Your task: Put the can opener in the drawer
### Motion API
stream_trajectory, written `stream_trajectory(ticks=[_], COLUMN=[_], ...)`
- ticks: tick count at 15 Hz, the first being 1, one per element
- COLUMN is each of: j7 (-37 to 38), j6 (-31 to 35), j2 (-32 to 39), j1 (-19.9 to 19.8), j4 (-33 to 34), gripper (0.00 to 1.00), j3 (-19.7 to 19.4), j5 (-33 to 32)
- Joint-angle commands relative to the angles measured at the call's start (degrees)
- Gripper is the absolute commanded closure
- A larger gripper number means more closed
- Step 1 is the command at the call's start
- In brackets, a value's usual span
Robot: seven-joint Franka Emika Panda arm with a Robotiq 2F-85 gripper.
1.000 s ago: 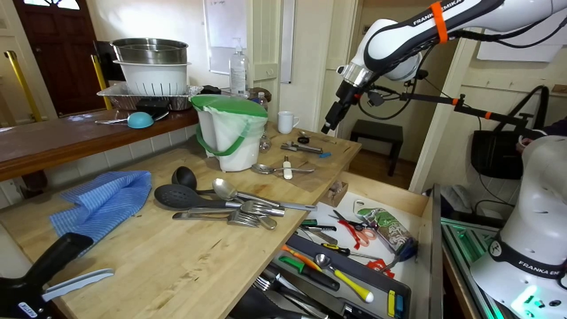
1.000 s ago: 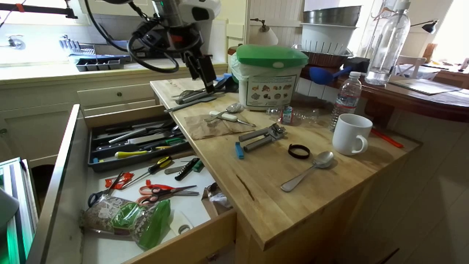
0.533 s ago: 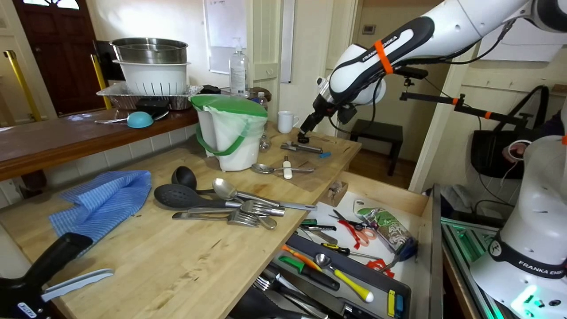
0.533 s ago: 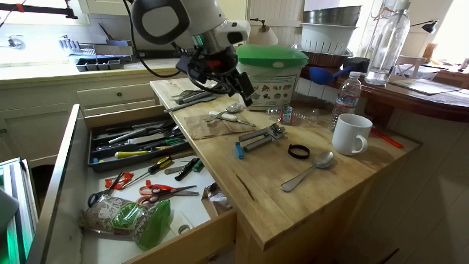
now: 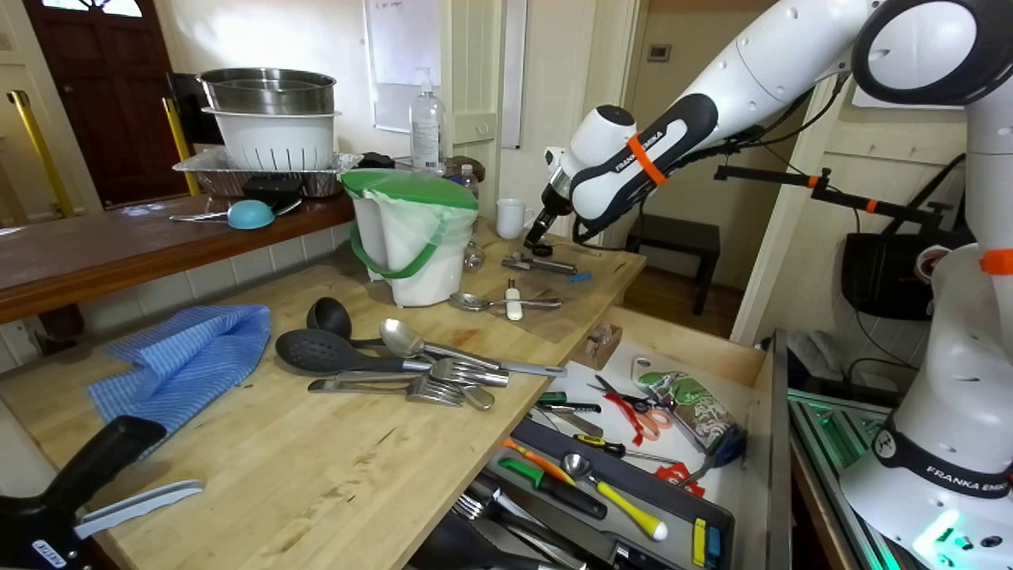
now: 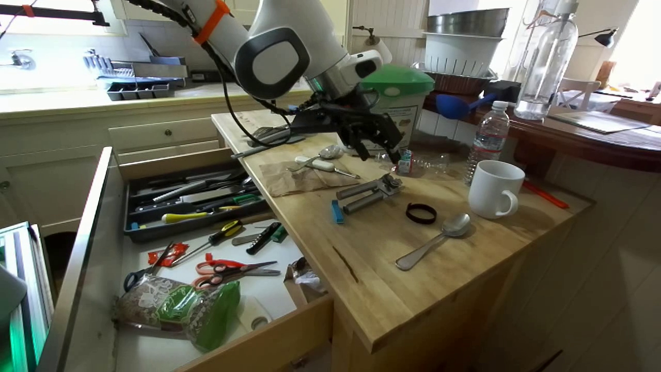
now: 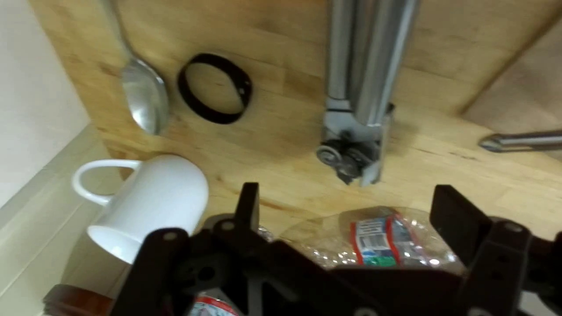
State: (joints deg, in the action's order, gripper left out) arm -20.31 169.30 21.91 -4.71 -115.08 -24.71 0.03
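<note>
The can opener (image 6: 383, 190) lies flat on the wooden counter, its two grey handles pointing towards the drawer side and its metal head away. It also shows in an exterior view (image 5: 546, 264) and in the wrist view (image 7: 378, 87), where its head points towards my jaws. My gripper (image 6: 380, 157) is open and empty above the counter, just past the can opener's head; it also shows in an exterior view (image 5: 533, 240). In the wrist view the fingers (image 7: 347, 193) stand wide apart, not touching the can opener. The drawer (image 6: 289, 330) is pulled open beside the counter and holds utensils.
A crushed clear bottle (image 7: 373, 239) lies below and between the fingers. A white mug (image 6: 494, 188), black ring (image 6: 421, 221), spoon (image 6: 431, 244) and small blue piece (image 6: 336, 212) lie around the can opener. A green-lidded bin (image 5: 411, 237) and upright bottle (image 6: 488, 142) stand near.
The arm has swung across the counter and down, bringing the gripper from above the drawer-side edge to near the can opener's head. Its two fingers now show apart. The can opener has not moved.
</note>
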Motion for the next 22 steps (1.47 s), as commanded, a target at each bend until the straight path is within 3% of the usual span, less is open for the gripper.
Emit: stream_trajectory(ticks=[1, 5, 9, 10, 12, 17, 22], j7=[7.2, 12.2, 22.0, 26.8, 31.2, 36.5, 38.8], j6=[-2.7, -6.8, -18.5, -21.0, -26.1, -34.2, -34.3], j2=[2.7, 1.2, 0.9, -0.8, -2.6, -6.4, -6.4], j1=[7.6, 14.2, 22.6, 19.7, 18.9, 11.6, 2.4], j4=[2.6, 0.0, -0.7, -0.6, -0.7, -1.2, -0.9], gripper=[0.0, 0.0, 0.0, 0.0, 0.0, 0.0, 0.0], j3=[-11.6, -18.6, -26.2, -22.8, -20.4, -9.6, -0.4], j5=[-8.5, -11.7, -15.3, -20.6, -22.2, -19.2, -17.0])
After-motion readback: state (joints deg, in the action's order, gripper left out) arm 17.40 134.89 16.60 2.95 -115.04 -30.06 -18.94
